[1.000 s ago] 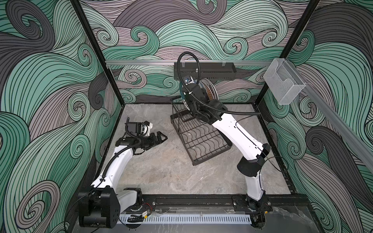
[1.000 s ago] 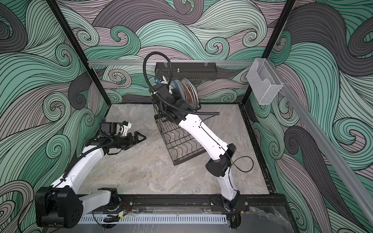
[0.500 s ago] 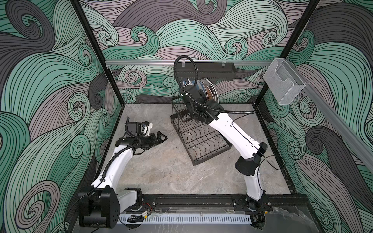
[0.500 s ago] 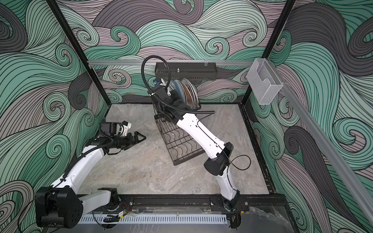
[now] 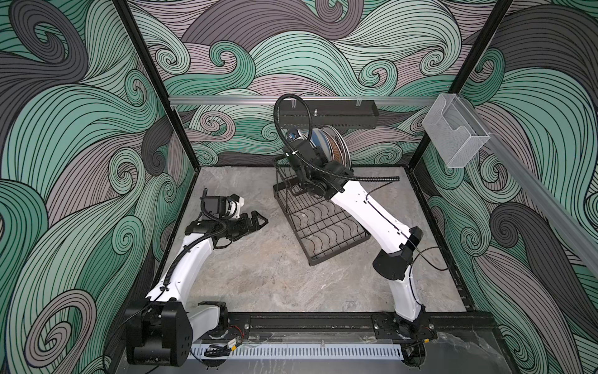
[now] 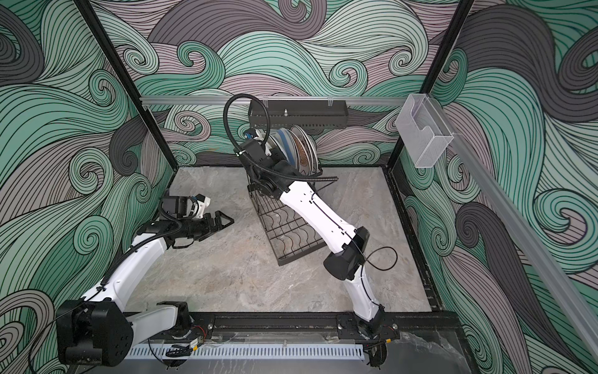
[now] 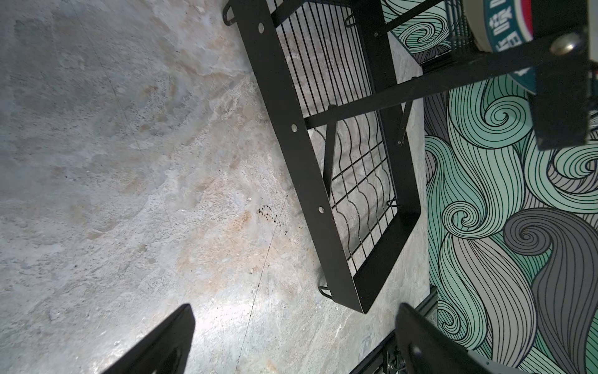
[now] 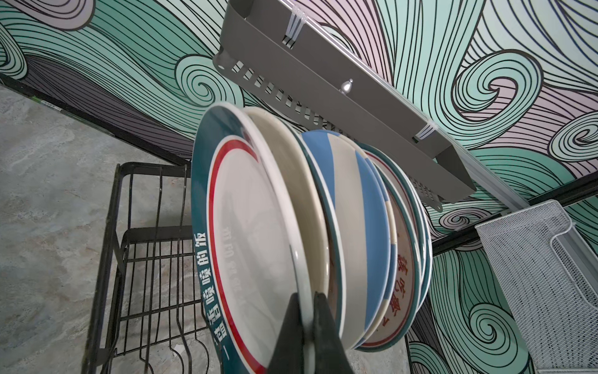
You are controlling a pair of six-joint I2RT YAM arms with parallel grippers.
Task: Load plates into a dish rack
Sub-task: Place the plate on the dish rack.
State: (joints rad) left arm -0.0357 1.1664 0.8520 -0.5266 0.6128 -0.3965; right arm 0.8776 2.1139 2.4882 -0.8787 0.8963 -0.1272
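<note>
— The walls here are all teal and grey waves, and the table (image 5: 275, 291) is grey marbled stone. Where are the plates?

— The plates (image 6: 291, 147) stand on edge, close together, in the raised tier of the dish rack (image 5: 323, 226). That is at the far end of the table, just below the black perforated shelf (image 5: 326, 113).

— Is something written on them?

— Yes. In the right wrist view the front plate (image 8: 246, 246) has a wide teal rim with white Chinese characters along it. Inside that comes a red ring, then a pale middle with fainter grey characters. I cannot read them surely. Further back, a cream plate with a teal edge (image 8: 403, 275) carries red characters.

— And the others?

— Behind the front plate is a plain whitish plate (image 8: 291, 168) with a thin teal edge, then a blue-and-cream striped plate (image 8: 356, 200). In both top views an orange-brown plate (image 5: 335, 147) shows near the back of the row.

— What do the claws do?

— The right gripper (image 8: 305, 296) is pinched narrow on the rim of the front plate, with one finger on each face. I cannot tell if the lower edge of that plate sits in a slot. The left gripper (image 5: 259, 221) is spread wide and holds nothing. It hovers low over the stone, well apart from the rack.

— Anything more around?

— A silvery wire-mesh box (image 5: 453, 136) hangs on the rail of the side wall.
</note>
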